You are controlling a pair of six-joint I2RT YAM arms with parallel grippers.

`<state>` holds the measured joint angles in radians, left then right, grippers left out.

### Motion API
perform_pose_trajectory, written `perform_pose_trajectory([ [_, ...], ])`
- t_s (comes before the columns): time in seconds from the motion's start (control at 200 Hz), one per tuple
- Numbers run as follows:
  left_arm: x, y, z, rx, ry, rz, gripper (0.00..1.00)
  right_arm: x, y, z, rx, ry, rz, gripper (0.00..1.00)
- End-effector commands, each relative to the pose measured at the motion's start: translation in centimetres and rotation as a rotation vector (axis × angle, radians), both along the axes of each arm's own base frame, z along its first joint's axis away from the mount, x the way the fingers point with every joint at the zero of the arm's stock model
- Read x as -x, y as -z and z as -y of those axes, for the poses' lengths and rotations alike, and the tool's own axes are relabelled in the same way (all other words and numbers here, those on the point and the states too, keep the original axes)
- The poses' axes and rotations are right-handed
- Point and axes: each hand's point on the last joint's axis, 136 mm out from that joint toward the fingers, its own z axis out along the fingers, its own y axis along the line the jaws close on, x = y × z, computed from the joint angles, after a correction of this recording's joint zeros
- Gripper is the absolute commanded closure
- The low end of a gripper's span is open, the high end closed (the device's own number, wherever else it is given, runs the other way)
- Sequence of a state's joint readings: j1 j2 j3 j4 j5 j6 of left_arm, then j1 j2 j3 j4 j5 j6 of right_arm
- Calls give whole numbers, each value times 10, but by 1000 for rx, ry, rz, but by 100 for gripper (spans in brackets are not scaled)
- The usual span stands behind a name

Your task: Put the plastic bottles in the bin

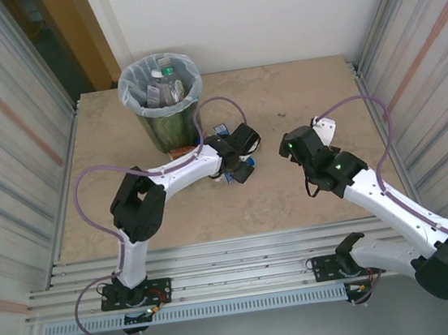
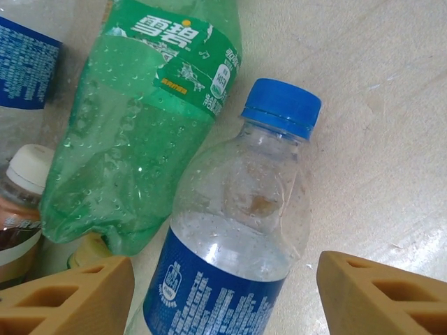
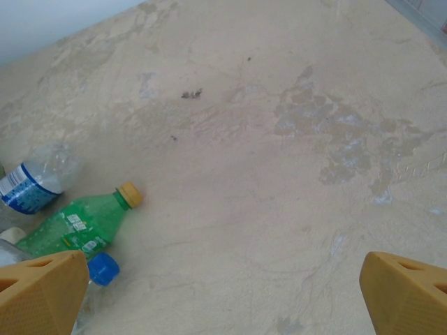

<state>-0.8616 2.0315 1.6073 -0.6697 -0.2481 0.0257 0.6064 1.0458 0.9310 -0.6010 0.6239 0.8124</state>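
The left pincer (image 2: 225, 279) hung low over the table (image 1: 297, 93), its two fingers apart. Between them lay a clear bottle (image 2: 237, 209) with a blue cap and blue label. It sat nearer one finger, with a visible gap on the other side, so it was straddled, not clamped. Just beside that bottle, on the same side as the nearer finger, lay a dented green bottle (image 2: 140, 139) touching it along its length. Past the green one was a brownish bottle with a white cap (image 2: 21, 202), and further ahead the edge of another blue-labelled bottle (image 2: 24, 63).

From above, the bin (image 1: 167, 134) stood near the left pincer (image 1: 241, 169), beyond it and off to the left. Its pale liner was folded over the rim, and several bottles (image 1: 163, 85) were already inside.

The right pincer (image 3: 223, 279) had its fingers wide apart with bare table between them. The green bottle, the blue-capped bottle (image 3: 103, 269) and a clear bottle (image 3: 31, 185) lay off to its left. From above, the right pincer (image 1: 291, 147) sat well apart from the bin.
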Motion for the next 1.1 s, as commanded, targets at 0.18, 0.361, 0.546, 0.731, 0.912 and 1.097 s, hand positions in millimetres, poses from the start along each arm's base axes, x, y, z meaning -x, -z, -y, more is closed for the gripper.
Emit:
perform_pose_trajectory([
  [0.18,2,12,2,-47,3,-27,36,5,1,8,-15,35,-2,2],
  [0.361,6,24,2,-62,3,-56,36,4,2,8,-16,35,-6,2],
  [0.546,11,40,-4,-91,-4,-88,35,3,1,8,-18,36,-5,2],
  [0.731,17,49,-7,-95,-16,-116,35,2,1,7,-21,32,-4,2],
  [0.912,21,57,-7,-95,-17,-138,33,3,4,7,-21,33,-10,2],
  [1.097,25,64,-7,-101,-18,-155,32,4,3,9,-17,40,-10,2],
])
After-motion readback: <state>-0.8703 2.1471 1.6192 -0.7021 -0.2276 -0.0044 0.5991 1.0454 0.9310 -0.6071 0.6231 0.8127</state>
